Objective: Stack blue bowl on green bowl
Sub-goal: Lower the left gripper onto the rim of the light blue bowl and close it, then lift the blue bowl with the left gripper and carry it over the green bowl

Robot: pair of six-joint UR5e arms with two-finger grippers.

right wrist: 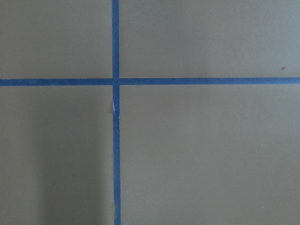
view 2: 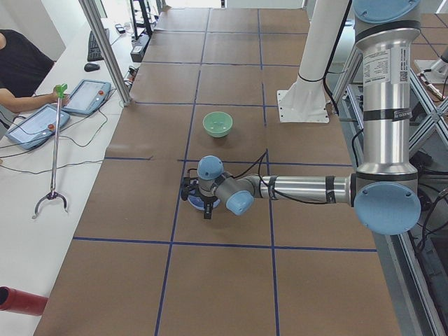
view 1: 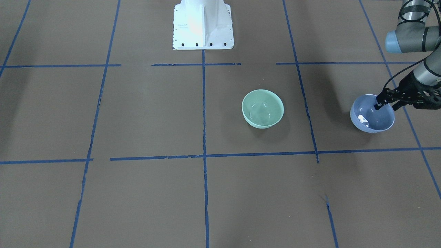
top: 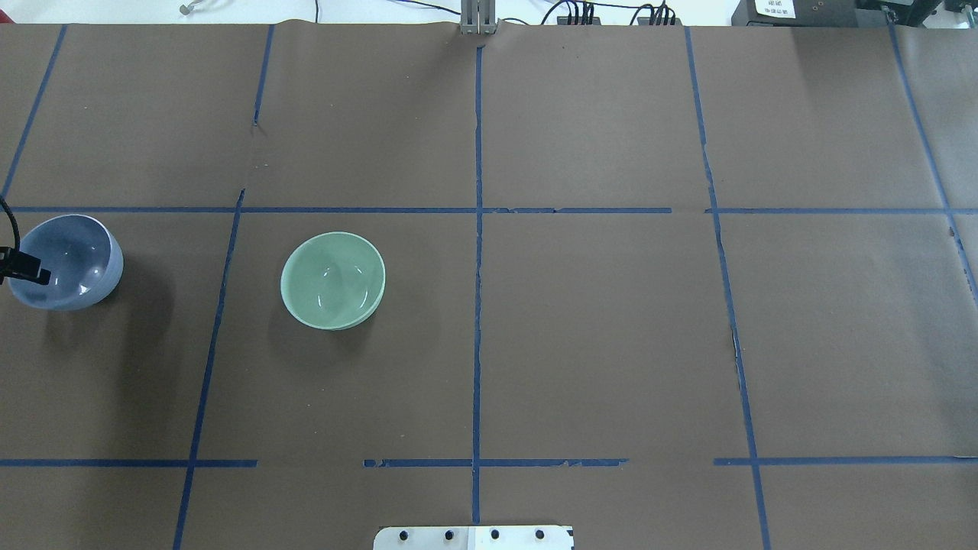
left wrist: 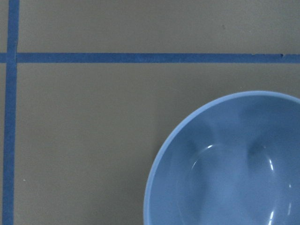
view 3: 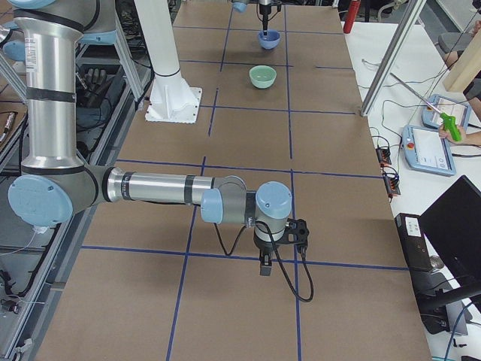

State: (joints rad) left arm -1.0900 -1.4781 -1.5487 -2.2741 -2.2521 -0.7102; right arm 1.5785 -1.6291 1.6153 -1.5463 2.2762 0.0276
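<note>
Seen from overhead, the blue bowl [top: 76, 260] sits upright at the far left edge of the counter [top: 611, 344]. The left gripper [view 1: 386, 105] comes in at the bowl's 9 o'clock side. Its fingers [view 1: 378, 104] straddle the rim, one dipped inside the bowl and the other outside the wall. A gap shows between them, so they stand spread rather than pinched on the rim. A blue tape line [top: 218, 305] runs between this bowl and the green bowl [top: 332, 280], which stands upright at the blue bowl's 3 o'clock, well apart from it. Toward the counter's right end, the right gripper [view 3: 264, 268] points down, well above the counter near a tape crossing [right wrist: 115, 81]. Only the side view shows it, with its fingers apart.
</note>
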